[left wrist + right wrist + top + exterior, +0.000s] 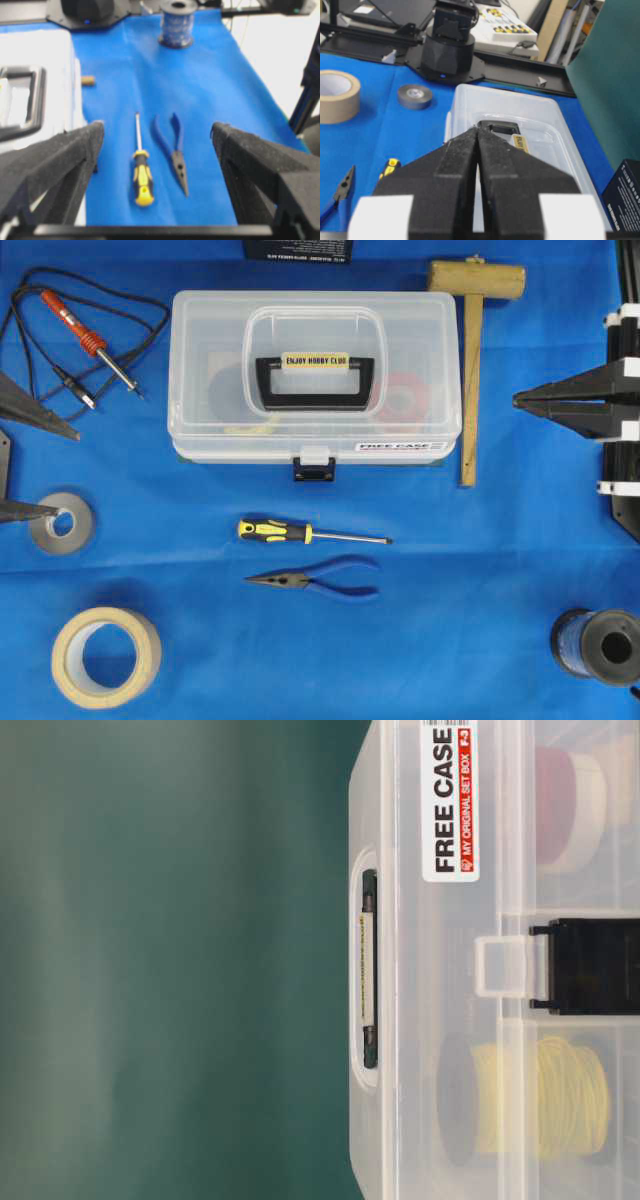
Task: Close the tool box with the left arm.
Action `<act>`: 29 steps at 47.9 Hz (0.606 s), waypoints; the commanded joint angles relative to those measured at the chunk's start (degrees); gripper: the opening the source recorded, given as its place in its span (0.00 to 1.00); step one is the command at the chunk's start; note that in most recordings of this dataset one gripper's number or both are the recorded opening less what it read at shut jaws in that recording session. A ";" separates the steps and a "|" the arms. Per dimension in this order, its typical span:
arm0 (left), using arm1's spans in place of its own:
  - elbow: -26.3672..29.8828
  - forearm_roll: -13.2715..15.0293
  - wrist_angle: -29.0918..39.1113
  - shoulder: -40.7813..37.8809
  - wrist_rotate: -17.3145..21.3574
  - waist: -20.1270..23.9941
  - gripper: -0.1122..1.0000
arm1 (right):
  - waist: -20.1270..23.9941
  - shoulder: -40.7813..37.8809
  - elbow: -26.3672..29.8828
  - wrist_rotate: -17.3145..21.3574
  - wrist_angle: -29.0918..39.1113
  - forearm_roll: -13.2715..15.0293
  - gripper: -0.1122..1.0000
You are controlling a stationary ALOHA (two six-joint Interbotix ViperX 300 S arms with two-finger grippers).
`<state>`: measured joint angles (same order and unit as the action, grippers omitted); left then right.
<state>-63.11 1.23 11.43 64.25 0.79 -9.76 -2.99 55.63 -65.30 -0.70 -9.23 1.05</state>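
Tool box (pixel 315 375) lies at the back middle of the blue bench (pixel 450 610), with its clear lid down flat on the base. The left claw (pixel 157 145) has its two padded fingers wide apart and holds nothing; in the overhead view its tips show at the left edge, well apart from the box, and the lower tip is over the grey tape roll (pixel 62 523). The right claw (pixel 477 132) has its fingers pressed together, empty, and it points toward the box from the right side. On the lid the black handle (pixel 315 380) carries the label "ENJOY HOBBY CLUB", and the dark latch (pixel 314 469) sits at the front edge. Before the box lie a yellow-and-black screwdriver (pixel 310 533) and blue needle-nose pliers (pixel 315 579), side by side. A wooden mallet (pixel 472 350) lies just beside the box at its right.
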 commanded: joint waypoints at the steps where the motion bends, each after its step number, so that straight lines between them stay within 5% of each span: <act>1: -3.69 0.09 -4.04 2.37 0.09 -0.09 0.88 | -0.09 -0.09 1.76 0.09 -0.26 0.00 0.10; 13: -14.94 0.44 -13.36 7.38 0.09 -0.09 0.87 | -0.09 -0.18 1.67 0.09 -0.09 0.00 0.10; 29: -17.67 0.70 -14.50 7.38 0.00 -0.09 0.87 | -0.09 -0.09 1.67 0.18 0.00 0.00 0.10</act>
<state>-81.39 1.76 -2.55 72.25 0.79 -9.76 -2.99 55.63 -65.30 -0.62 -8.96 0.97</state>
